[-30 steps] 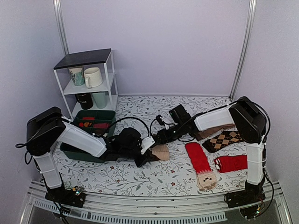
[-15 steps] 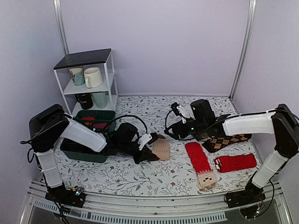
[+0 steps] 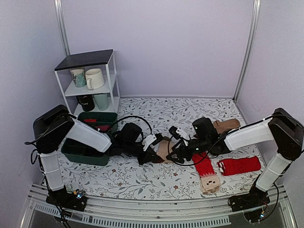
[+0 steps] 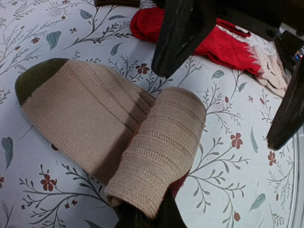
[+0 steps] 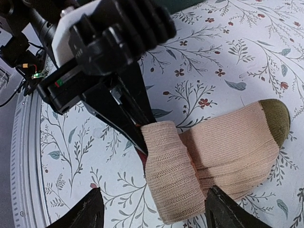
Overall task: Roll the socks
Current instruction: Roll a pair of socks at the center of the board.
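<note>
Closest to the near edge, right of centre, lie a red sock with a pale face end [image 3: 206,171] and a second red sock [image 3: 240,165], both flat and apart from my work. At the middle of the counter [image 3: 142,183] is the beige sock [image 4: 95,109], half rolled: its cuff end is wound into a roll [image 4: 159,152] and its olive toe [image 4: 35,78] lies flat.

My left end effector [image 4: 145,218] is clamped on the end of that roll, though the wrist view cuts its fingers off at the frame edge. My right end effector [image 5: 154,190] hangs just above the sock, fingers spread wide, gripping nothing.

The sock's long axis runs from the roll out to the toe, toward the far edge I think, so the roll must travel that way. The left arm holds it; the right is nearer the flat part.

From above, both end effectors hide part of the sock. Farther off, a brown sock [image 3: 227,125] lies toward the far right corner.
</note>
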`<state>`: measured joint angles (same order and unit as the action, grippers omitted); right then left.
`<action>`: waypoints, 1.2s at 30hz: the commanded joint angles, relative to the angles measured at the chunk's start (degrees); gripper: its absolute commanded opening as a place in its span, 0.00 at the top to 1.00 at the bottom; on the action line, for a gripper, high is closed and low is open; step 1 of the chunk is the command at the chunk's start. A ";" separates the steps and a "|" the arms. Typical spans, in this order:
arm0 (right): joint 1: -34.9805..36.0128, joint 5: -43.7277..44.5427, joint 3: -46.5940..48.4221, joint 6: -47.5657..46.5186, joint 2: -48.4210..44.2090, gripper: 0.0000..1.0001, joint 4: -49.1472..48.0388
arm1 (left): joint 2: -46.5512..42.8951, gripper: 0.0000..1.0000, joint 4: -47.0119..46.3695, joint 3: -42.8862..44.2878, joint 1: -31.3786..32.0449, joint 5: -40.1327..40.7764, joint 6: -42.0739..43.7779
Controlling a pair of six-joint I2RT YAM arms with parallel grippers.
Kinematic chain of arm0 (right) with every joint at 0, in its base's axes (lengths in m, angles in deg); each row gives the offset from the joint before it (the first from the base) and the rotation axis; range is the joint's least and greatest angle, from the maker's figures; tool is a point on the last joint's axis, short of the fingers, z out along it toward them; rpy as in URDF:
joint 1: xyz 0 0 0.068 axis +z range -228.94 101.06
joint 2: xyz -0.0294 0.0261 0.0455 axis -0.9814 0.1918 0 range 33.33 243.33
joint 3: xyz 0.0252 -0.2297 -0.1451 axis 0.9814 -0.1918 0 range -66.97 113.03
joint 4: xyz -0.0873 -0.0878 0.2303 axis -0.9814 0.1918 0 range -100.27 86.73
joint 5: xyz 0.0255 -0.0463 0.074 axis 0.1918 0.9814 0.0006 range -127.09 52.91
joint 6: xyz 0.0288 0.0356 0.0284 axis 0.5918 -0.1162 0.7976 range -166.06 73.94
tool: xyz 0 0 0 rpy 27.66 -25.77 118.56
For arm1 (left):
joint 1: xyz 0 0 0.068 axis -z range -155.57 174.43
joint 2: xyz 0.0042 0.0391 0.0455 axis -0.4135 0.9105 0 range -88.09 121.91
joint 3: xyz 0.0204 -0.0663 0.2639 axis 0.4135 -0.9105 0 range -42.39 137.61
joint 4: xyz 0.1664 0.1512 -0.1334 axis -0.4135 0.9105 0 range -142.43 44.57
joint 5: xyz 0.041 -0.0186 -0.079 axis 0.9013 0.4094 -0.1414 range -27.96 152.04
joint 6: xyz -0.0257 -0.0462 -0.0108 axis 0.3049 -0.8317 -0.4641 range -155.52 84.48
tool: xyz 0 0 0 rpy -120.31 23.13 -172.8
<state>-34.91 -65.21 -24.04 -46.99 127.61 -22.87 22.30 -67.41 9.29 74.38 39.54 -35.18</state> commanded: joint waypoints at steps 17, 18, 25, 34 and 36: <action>3.49 4.61 2.55 -0.39 9.96 0.48 -5.04 | 5.50 1.00 15.04 -3.60 -0.36 3.37 -0.19; 3.49 4.02 2.76 0.05 10.27 0.58 -4.50 | 5.39 1.00 14.99 -3.60 -0.37 3.51 -0.23; 3.08 0.44 0.08 6.31 10.98 0.84 -3.31 | -1.13 0.81 8.14 -6.15 -0.30 7.51 -1.25; 1.04 -11.99 -2.20 11.94 15.00 0.85 -1.76 | -19.28 0.68 -12.11 -19.51 0.95 5.29 3.77; 0.92 -13.76 -2.53 12.25 15.43 0.85 -0.61 | -22.33 0.69 -14.75 -22.60 1.51 3.45 6.36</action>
<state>-34.19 -72.29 -23.64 -37.37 139.33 -30.98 5.43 -73.99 -8.87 74.84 44.76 -33.69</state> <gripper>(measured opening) 0.157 0.310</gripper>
